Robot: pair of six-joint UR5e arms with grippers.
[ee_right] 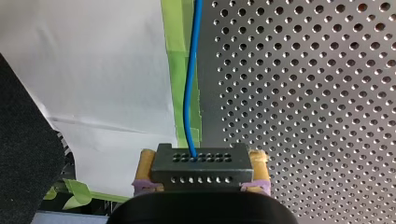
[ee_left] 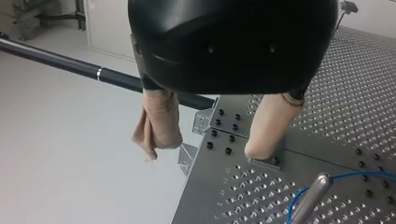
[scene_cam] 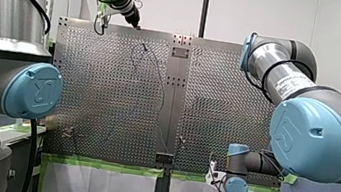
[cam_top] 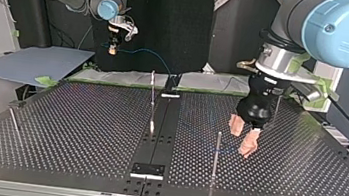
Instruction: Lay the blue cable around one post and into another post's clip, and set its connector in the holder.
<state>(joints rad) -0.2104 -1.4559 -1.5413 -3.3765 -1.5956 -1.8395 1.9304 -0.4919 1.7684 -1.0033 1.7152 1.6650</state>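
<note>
My right gripper (ee_right: 201, 158) is shut on a black perforated connector (ee_right: 201, 171), and the blue cable (ee_right: 189, 93) runs straight ahead out of it. In the top view that gripper (cam_top: 113, 46) hangs off the table's far edge, with the cable (cam_top: 143, 52) trailing toward the table. My left gripper (cam_top: 242, 136) hovers open over the plate, beige pads apart, just beside a thin upright post (cam_top: 216, 153). From the left wrist, the open gripper (ee_left: 208, 148) holds nothing, and the cable (ee_left: 355, 175) curves around a post (ee_left: 312, 198) ahead of it.
Three more posts (cam_top: 152, 100) (cam_top: 14, 121) stand on the perforated table (cam_top: 82, 132). A small metal block (cam_top: 148, 169) sits on the centre strip near the top view's front edge. Green tape and white sheeting (ee_right: 93, 70) line the edge under my right gripper.
</note>
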